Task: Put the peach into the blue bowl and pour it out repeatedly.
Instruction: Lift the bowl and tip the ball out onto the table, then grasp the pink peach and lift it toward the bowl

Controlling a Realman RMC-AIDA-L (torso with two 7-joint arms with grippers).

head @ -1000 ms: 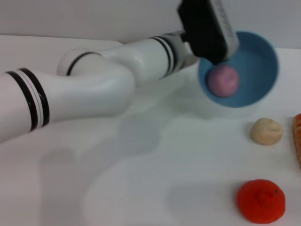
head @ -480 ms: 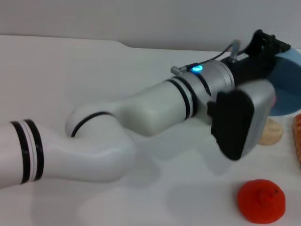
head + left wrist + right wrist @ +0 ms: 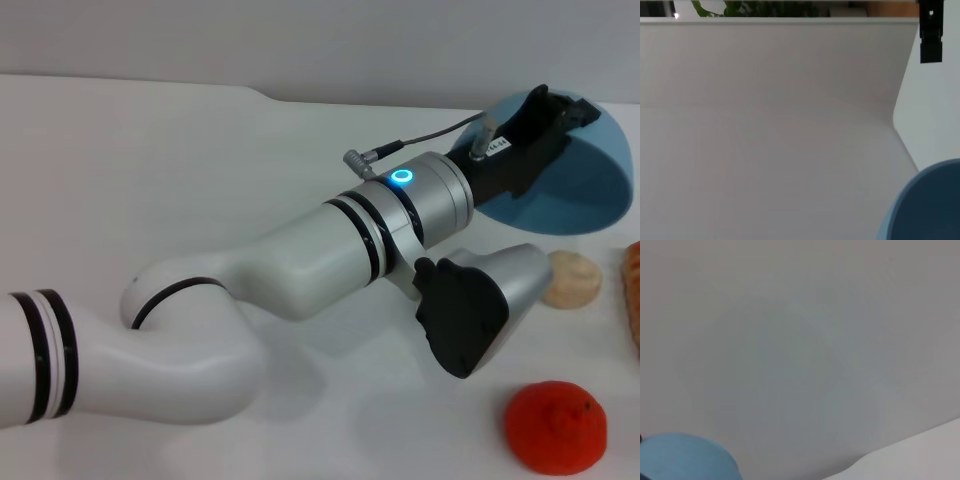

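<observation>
The left end effector [image 3: 548,118] is clamped on the rim of the blue bowl [image 3: 585,185], held tipped near the bench's [image 3: 200,180] far right corner, the peach not visible, a beige lumpy ball [image 3: 571,279] and orange-red fruit [image 3: 555,427] lying nearer.

Apart from a small white label with tiny print on the left gripper, no text, label, brand, number or sign can be read anywhere.
</observation>
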